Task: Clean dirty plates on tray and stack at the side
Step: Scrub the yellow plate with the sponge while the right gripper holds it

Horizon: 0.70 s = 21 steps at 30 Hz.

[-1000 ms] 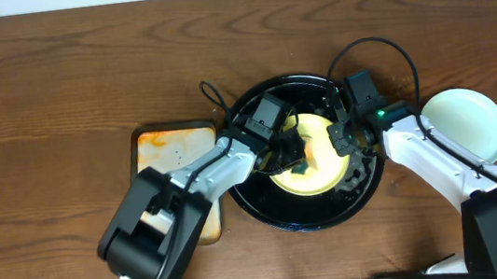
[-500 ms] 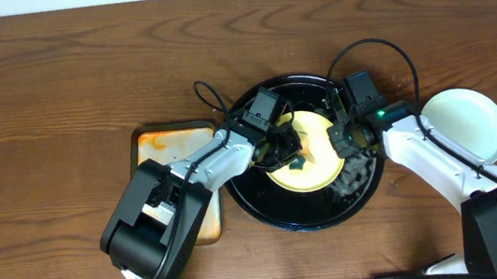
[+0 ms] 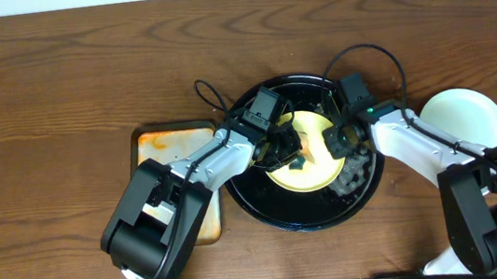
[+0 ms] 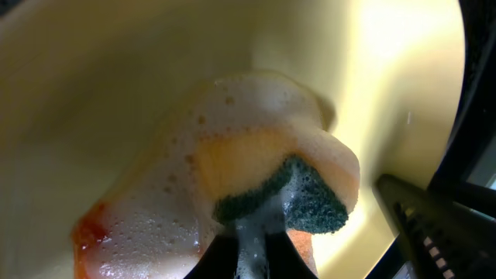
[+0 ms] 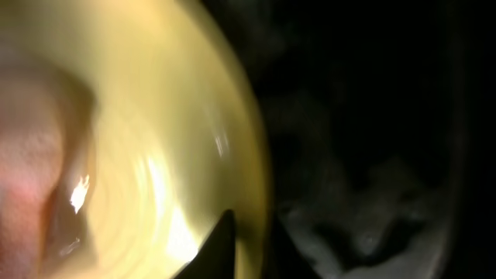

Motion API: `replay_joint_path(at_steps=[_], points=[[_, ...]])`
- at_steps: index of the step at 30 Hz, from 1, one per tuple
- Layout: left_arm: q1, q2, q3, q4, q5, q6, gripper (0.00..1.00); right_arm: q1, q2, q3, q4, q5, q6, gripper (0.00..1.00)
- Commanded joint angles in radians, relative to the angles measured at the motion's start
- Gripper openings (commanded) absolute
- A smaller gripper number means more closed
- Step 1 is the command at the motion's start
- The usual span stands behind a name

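Observation:
A pale yellow plate (image 3: 313, 174) lies in the round black tray (image 3: 265, 203) at the table's middle. My left gripper (image 3: 290, 154) is shut on a foamy yellow-and-green sponge (image 4: 271, 186) pressed on the yellow plate (image 4: 116, 85), with orange-red sauce in the foam. My right gripper (image 3: 341, 140) is shut on the plate's right rim (image 5: 252, 155); one dark finger lies over the rim. A pale blue plate (image 3: 467, 124) sits on the table to the right of the tray. The other blue plate is not in view.
A small rectangular orange-stained tray (image 3: 170, 148) lies left of the black tray, partly under my left arm. Grey suds (image 3: 352, 179) lie in the black tray's right part. Cables arch over the tray's far rim.
My left gripper and sponge shifted slightly up and left on the plate a second ago, then held. My right wrist moved a little left, still on the rim.

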Motion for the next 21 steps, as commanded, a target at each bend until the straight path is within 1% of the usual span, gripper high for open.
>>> replay_joint_path(at_steps=[1, 6, 10, 13, 17, 21], points=[[0.016, 0.08, -0.03, -0.027, -0.143, 0.025, 0.07, 0.001, 0.063, -0.001, 0.0, -0.024, -0.001, 0.01], [0.016, 0.08, -0.026, -0.03, -0.14, 0.032, 0.07, 0.001, 0.082, -0.001, -0.001, -0.014, 0.016, 0.01], [0.019, 0.08, 0.007, -0.088, -0.153, 0.053, 0.07, 0.0, 0.08, -0.001, -0.001, 0.014, 0.029, 0.01], [0.019, 0.08, 0.067, -0.196, -0.216, 0.092, 0.07, 0.0, 0.08, -0.001, -0.013, 0.035, 0.03, 0.01], [0.018, 0.08, 0.166, -0.372, -0.354, 0.144, 0.07, 0.0, 0.08, -0.001, -0.023, 0.046, 0.04, 0.01], [0.018, 0.08, 0.224, -0.485, -0.437, 0.204, 0.07, 0.0, 0.08, -0.001, -0.023, 0.047, 0.052, 0.01]])
